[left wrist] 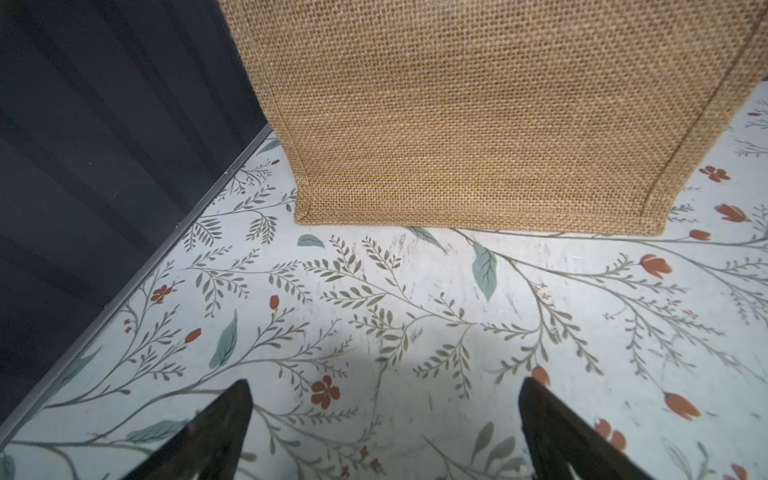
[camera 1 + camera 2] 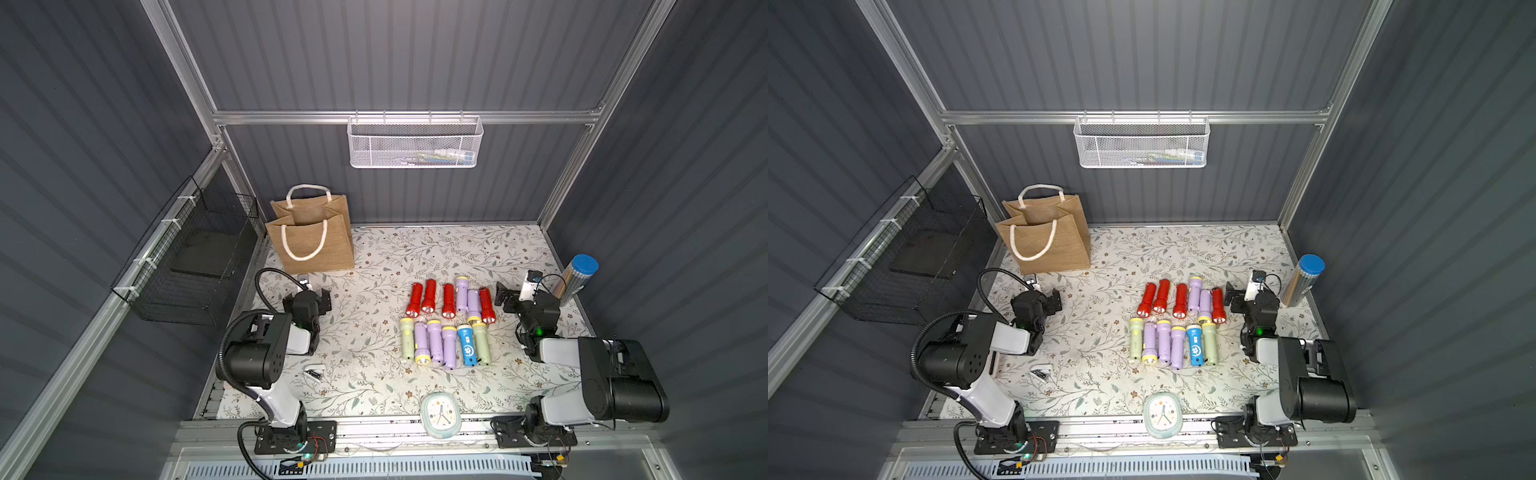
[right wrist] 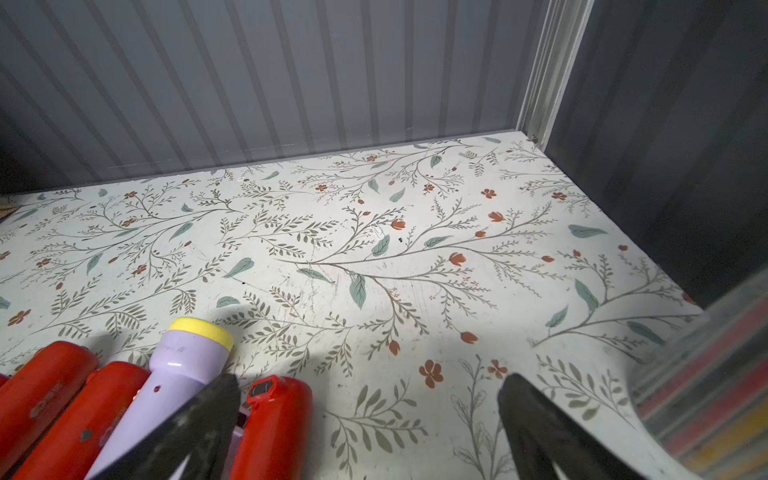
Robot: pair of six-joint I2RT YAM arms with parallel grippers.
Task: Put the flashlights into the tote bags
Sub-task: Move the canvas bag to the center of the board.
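Several flashlights lie in two rows on the floral table, right of centre: red ones (image 2: 429, 296), lavender ones with yellow heads (image 2: 434, 343), pale green ones (image 2: 407, 337) and a blue one (image 2: 467, 350). The tan burlap tote bag (image 2: 316, 245) stands upright at the back left, mouth open. My left gripper (image 2: 323, 299) hangs open in front of the bag's base (image 1: 478, 116), holding nothing. Just right of the rows, my right gripper (image 2: 505, 297) is open and empty. The right wrist view shows a red flashlight (image 3: 274, 424) beside one finger (image 3: 208, 415).
A silver cylinder with a blue cap (image 2: 577, 278) leans at the right wall, close to my right gripper. A pale clock (image 2: 440, 415) sits at the front edge. A small white object (image 2: 313, 372) lies front left. A white mesh basket (image 2: 415, 143) and a black wire basket (image 2: 195, 266) hang on the walls.
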